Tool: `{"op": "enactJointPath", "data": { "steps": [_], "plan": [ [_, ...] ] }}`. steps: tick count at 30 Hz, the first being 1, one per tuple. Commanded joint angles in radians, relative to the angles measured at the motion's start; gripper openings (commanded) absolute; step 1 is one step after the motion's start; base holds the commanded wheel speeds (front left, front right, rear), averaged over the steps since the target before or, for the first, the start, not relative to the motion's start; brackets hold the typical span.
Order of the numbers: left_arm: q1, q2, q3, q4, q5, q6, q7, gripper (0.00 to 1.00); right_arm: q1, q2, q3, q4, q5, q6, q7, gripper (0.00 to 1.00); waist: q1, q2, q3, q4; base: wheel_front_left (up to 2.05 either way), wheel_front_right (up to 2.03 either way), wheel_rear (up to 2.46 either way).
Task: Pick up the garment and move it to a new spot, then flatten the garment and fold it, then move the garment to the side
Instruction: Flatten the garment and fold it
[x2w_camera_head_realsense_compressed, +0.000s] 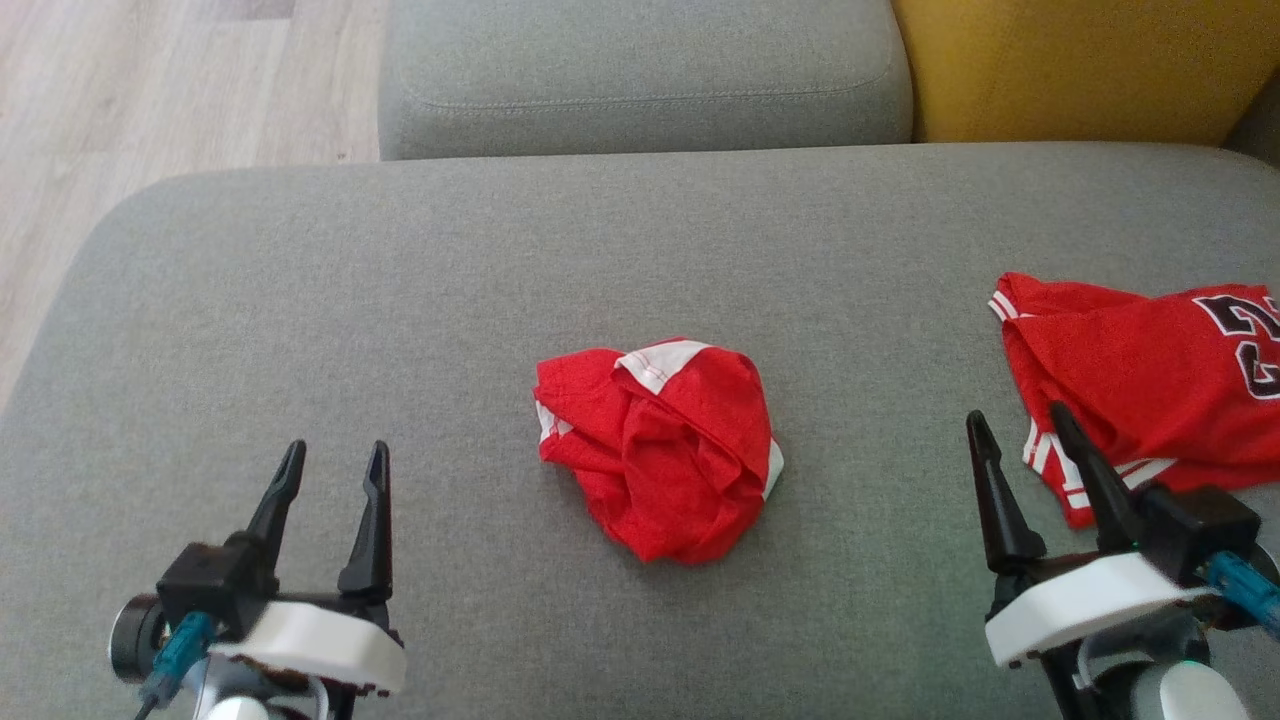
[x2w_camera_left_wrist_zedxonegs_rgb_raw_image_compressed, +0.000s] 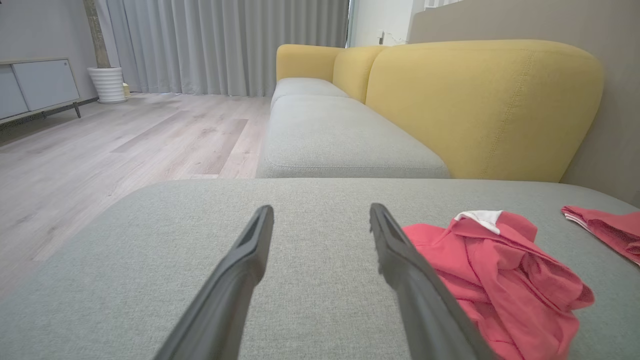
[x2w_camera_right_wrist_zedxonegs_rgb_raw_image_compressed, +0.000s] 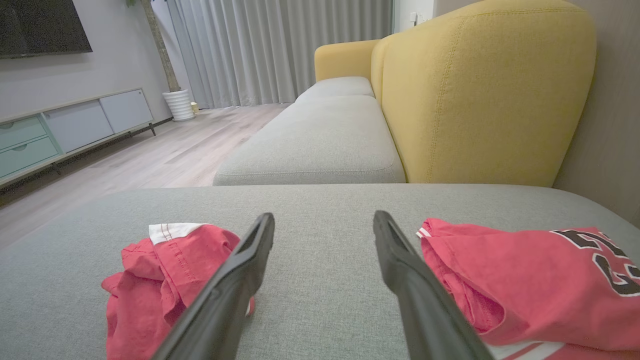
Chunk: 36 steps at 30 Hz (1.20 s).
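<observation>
The garment lies crumpled in the middle of the cushion, apart from both grippers. The left gripper and right gripper hover near the front edge, fingers spread and holding nothing. A jersey lies at the right edge, cut off by the frame, its number half legible. The wrist views add curtains and a cabinet.

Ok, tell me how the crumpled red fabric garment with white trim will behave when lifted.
The crumpled red garment is probably floppy: it lies in soft folds, so it should unfurl and dangle from one pinch. It looks thin, likely light. Pushed, it would probably bunch on the woven grey cushion rather than slide.
</observation>
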Motion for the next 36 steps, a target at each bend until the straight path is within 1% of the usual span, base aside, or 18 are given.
{"op": "enactJointPath", "data": {
  "steps": [1, 6, 10, 14, 17, 19, 24, 25, 26, 27, 31, 33, 36],
  "plan": [
    [-0.037, 0.024, 0.031, -0.037, -0.006, 0.008, -0.002, 1.0, -0.03, -0.004, 0.021, -0.04, -0.007, -0.001, 0.002, 1.0, 0.0, -0.0001, 0.002, 0.001, 0.0, 0.0, 0.0],
    [-0.043, 0.026, 0.028, -0.04, -0.007, 0.009, -0.001, 1.0, -0.039, -0.004, 0.036, -0.03, -0.012, -0.001, 0.012, 1.0, 0.0, -0.0001, 0.011, 0.005, 0.0, 0.0, 0.0],
    [-0.065, 0.026, 0.028, -0.04, -0.009, 0.007, -0.005, 1.0, -0.089, -0.004, 0.126, 0.015, -0.027, -0.001, 0.034, 1.0, 0.0, -0.0001, 0.038, 0.012, 0.0, 0.0, 0.0],
    [-0.092, 0.021, 0.025, -0.031, -0.009, 0.006, -0.01, 1.0, -0.173, -0.01, 0.272, 0.114, -0.026, -0.001, 0.051, 1.0, 0.0, -0.0001, 0.073, 0.029, 0.0, 0.0, 0.0],
    [-0.111, 0.016, 0.023, -0.023, -0.01, 0.002, -0.016, 1.0, -0.241, -0.019, 0.373, 0.196, -0.014, -0.001, 0.044, 1.0, 0.0, -0.0001, 0.096, 0.043, 0.0, 0.0, 0.0],
    [-0.12, 0.014, 0.024, -0.016, -0.01, 0.001, -0.02, 1.0, -0.283, -0.021, 0.408, 0.25, -0.012, -0.001, 0.036, 1.0, 0.0, -0.0001, 0.108, 0.051, 0.0, 0.0, 0.0],
    [-0.138, 0.007, 0.026, -0.004, -0.012, -0.005, -0.029, 1.0, -0.363, -0.019, 0.433, 0.389, -0.035, -0.001, 0.035, 1.0, 0.0, -0.0001, 0.129, 0.065, 0.0, 0.0, 0.0],
    [-0.141, 0.006, 0.027, -0.002, -0.012, -0.007, -0.031, 1.0, -0.375, -0.018, 0.433, 0.41, -0.035, -0.001, 0.035, 0.53, 0.0, -0.0001, 0.132, 0.066, 0.0, 0.0, 0.0],
    [-0.144, 0.005, 0.027, 0.0, -0.012, -0.008, -0.032, 1.0, -0.386, -0.017, 0.433, 0.426, -0.034, -0.001, 0.029, 0.16, 0.0, -0.0001, 0.135, 0.067, 0.0, 0.0, 0.0],
    [-0.146, 0.003, 0.028, 0.002, -0.012, -0.008, -0.033, 1.0, -0.394, -0.015, 0.43, 0.442, -0.027, -0.001, 0.029, 0.0, 0.0, -0.0001, 0.138, 0.067, 0.0, 0.0, 0.0],
    [-0.151, -0.001, 0.029, 0.005, -0.008, -0.009, -0.036, 1.0, -0.412, -0.01, 0.39, 0.467, 0.004, -0.001, -0.002, 0.0, 0.0, -0.0001, 0.142, 0.065, 0.0, 0.0, 0.0],
    [-0.151, -0.002, 0.031, 0.006, -0.007, -0.01, -0.037, 1.0, -0.408, -0.008, 0.346, 0.467, 0.039, -0.001, -0.016, 0.0, 0.0, -0.0001, 0.143, 0.06, 0.0, 0.0, 0.0],
    [-0.148, -0.002, 0.033, 0.008, -0.006, -0.011, -0.038, 1.0, -0.391, -0.005, 0.253, 0.469, 0.09, -0.001, -0.031, 0.0, 0.0, -0.0001, 0.14, 0.053, 0.0, 0.0, 0.0]
  ]
}}
